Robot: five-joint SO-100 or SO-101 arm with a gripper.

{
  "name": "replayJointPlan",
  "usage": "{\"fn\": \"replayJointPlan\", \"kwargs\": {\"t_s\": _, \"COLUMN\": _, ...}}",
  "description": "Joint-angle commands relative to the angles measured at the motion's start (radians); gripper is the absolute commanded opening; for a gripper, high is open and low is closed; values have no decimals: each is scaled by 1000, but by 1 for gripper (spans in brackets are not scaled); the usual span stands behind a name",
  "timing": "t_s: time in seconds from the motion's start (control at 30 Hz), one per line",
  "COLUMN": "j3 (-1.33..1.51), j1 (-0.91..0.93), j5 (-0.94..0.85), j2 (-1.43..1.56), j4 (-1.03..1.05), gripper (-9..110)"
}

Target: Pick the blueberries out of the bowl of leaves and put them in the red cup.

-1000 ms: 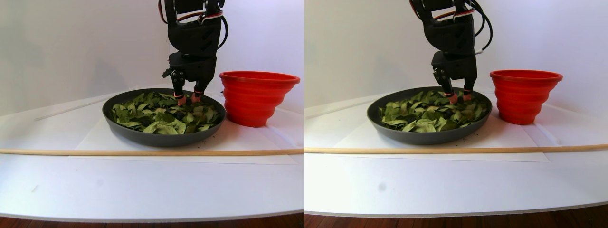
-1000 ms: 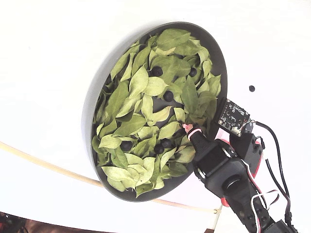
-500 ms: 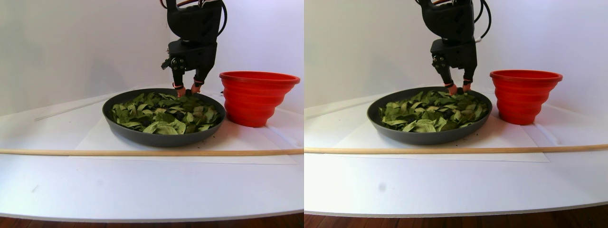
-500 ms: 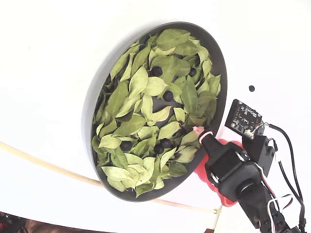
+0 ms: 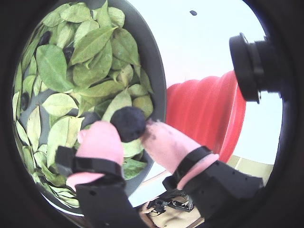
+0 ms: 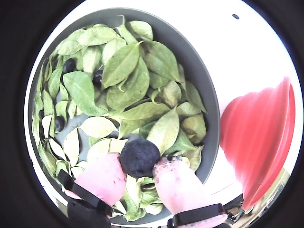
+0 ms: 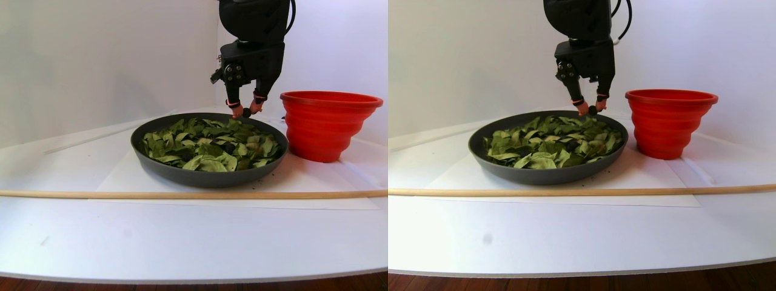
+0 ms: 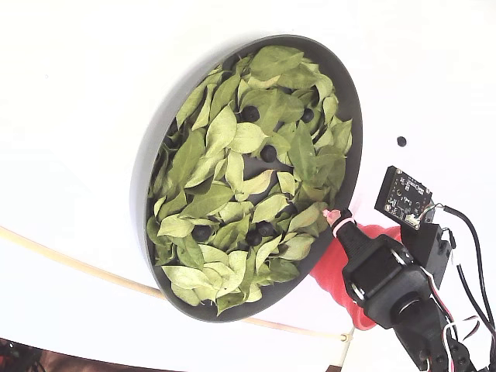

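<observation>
- With one of the blueberries point(image 6: 139, 157) pinched in gripper point(image 6: 138, 167), lifted clear of leaves point(image 6: 124, 78), above bowl point(image 6: 205, 97) rim.
- Red cup point(image 6: 259, 137) just beside bowl, rightward in both wrist views; needs sideways carry over its mouth.

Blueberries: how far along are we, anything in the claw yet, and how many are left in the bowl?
Done: cannot tell; no view shows inside the red cup. In hand: the claw is shut on one blueberry, lifted above the leaves near the bowl rim on the cup side. Left: at least six blueberries show among the leaves in the fixed view, maybe more hidden. Next is carrying this one over the cup.
</observation>
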Motion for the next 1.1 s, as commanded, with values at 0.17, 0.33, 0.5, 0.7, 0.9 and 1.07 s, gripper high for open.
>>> {"fn": "replayJointPlan", "kwargs": {"t_s": 0.17, "j3": -14, "j1": 69, "j5": -14, "j2": 206, "j4": 18, "gripper": 9}}
{"fn": "replayJointPlan", "kwargs": {"t_s": 0.33, "j3": -21, "j1": 84, "j5": -15, "j2": 244, "j4": 57, "gripper": 9}}
{"fn": "replayJointPlan", "kwargs": {"t_s": 0.5, "j3": -18, "j1": 98, "j5": -28, "j2": 279, "j4": 80, "gripper": 9}}
{"fn": "replayJointPlan", "kwargs": {"t_s": 0.7, "j3": -18, "j1": 120, "j5": -37, "j2": 307, "j4": 89, "gripper": 9}}
{"fn": "replayJointPlan", "kwargs": {"t_s": 0.9, "j3": -20, "j1": 146, "j5": -49, "j2": 328, "j4": 98, "gripper": 9}}
{"fn": "replayJointPlan", "kwargs": {"t_s": 1.07, "j3": -23, "j1": 172, "j5": -66, "j2": 336, "j4": 100, "gripper": 9}}
